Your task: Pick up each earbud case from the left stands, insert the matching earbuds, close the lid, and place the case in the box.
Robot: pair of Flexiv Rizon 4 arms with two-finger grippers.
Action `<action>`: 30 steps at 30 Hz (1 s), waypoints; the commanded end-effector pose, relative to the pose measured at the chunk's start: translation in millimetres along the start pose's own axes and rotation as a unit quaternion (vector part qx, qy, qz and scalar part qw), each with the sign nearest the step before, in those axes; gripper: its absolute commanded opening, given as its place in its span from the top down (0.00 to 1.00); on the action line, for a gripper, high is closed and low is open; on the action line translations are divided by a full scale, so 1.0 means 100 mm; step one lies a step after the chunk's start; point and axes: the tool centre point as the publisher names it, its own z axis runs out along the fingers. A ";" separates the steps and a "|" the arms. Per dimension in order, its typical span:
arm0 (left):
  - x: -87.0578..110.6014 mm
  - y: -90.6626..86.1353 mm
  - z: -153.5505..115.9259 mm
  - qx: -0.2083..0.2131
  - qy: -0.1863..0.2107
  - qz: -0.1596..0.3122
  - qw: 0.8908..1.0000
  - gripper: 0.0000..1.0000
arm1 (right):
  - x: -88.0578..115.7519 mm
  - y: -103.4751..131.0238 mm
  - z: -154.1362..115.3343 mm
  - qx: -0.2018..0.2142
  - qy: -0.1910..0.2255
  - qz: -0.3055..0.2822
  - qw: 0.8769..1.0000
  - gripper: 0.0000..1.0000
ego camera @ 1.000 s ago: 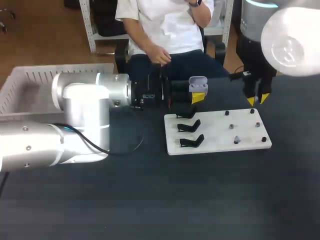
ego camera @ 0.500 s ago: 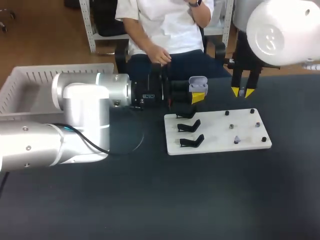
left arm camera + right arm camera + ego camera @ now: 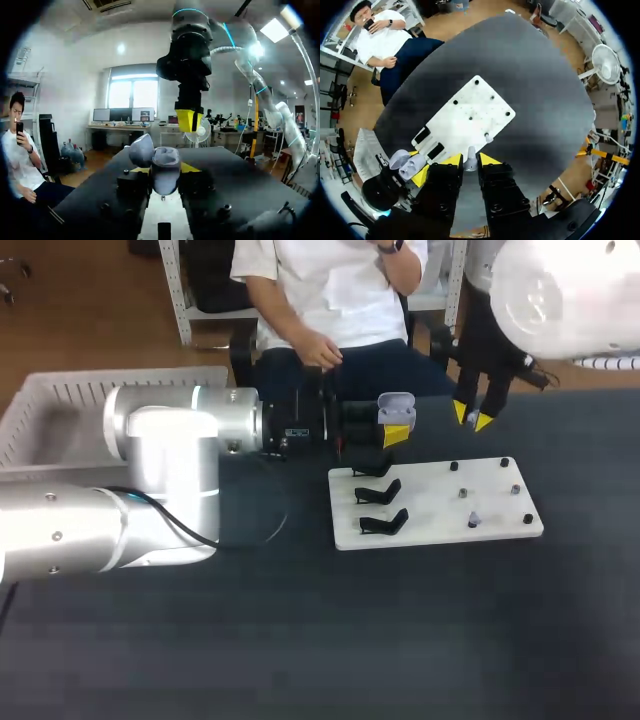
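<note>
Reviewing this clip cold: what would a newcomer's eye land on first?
The left claw holds an open lavender-grey earbud case, lid up, just behind the white board. Near it, the right claw hangs in the air by the board's far side, pinching a small earbud between its yellow tips. Three black stands on the board's left side sit empty.
</note>
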 end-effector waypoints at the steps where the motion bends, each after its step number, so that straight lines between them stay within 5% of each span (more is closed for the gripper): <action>1: 0.01 -0.02 0.00 -0.003 -0.003 0.002 1.000 1.00 | 0.04 -0.08 0.00 -0.011 -0.006 0.005 1.000 1.00; 19: 0.01 -0.02 0.00 -0.003 -0.003 0.002 1.000 1.00 | 0.17 0.36 -0.27 -0.024 -0.006 0.045 0.999 1.00; 30: 0.01 -0.02 0.00 -0.003 -0.003 0.002 1.000 1.00 | 0.27 0.63 -0.22 -0.036 0.004 0.034 0.999 1.00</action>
